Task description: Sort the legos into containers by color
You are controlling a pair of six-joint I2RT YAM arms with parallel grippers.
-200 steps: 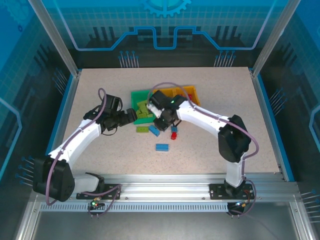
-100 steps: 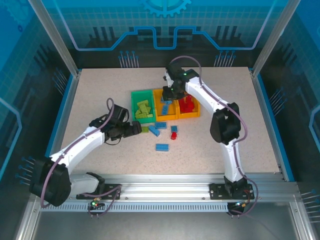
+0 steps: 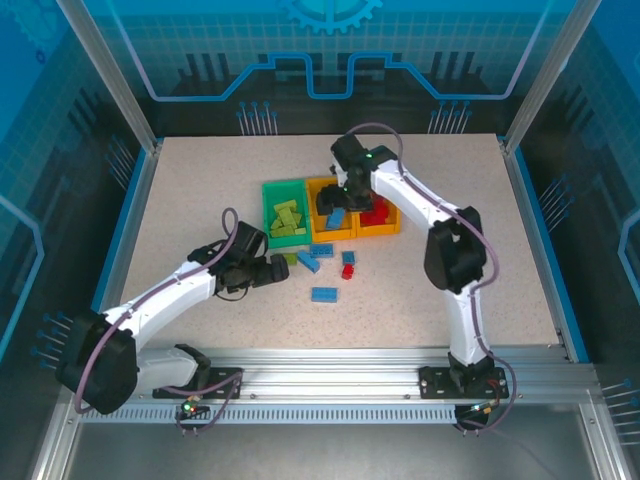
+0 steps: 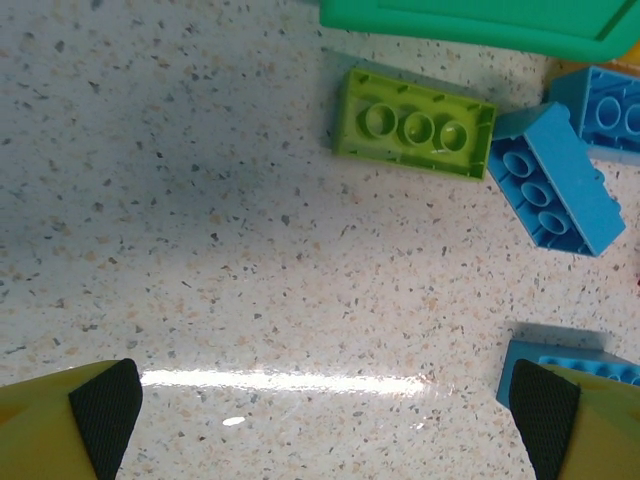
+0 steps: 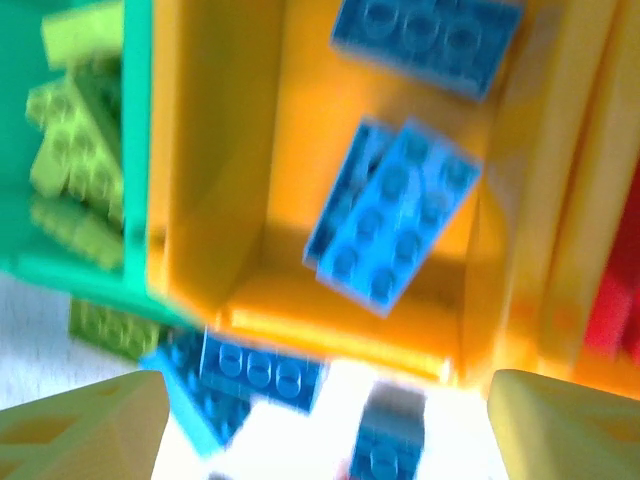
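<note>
**Top view:** The left pincer [image 3: 280, 268] hangs low over the counter [image 3: 200, 190], jaws open. Its tips are just short of a green brick [image 3: 290, 259] lying loose in front of the green bin [image 3: 266, 205]. Loose blue bricks [image 3: 323, 294] and a red brick [image 3: 347, 271] lie to the right of that pincer, near the bins' front. The right pincer [image 3: 331, 204] reaches over the orange middle bin [image 3: 313, 190], with a blue brick [image 3: 336, 217] in the bin directly beneath it. Red pieces sit in the right bin [image 3: 393, 215].

**Left wrist:** The left pincer [image 4: 325, 410] is spread wide, with bare counter [image 4: 200, 200] between its fingers [image 4: 105, 405]. The green brick [image 4: 413, 125] lies well ahead, underside up, close to the green bin's rim [image 4: 470, 20]. A blue brick [image 4: 555, 180] touches its right end. Another blue brick [image 4: 555, 358] lies just beside the right finger, outside the gap.

**Right wrist (blurred):** The right pincer [image 5: 325, 420] is wide open and grips nothing. Beyond its fingers [image 5: 90, 425], a blue brick [image 5: 395, 225] sits tilted inside the middle bin [image 5: 215, 150], apart from both fingers. A second blue brick [image 5: 430, 35] lies at the bin's far end. Green bricks [image 5: 75, 150] fill the green bin [image 5: 135, 60] on the left.
</note>
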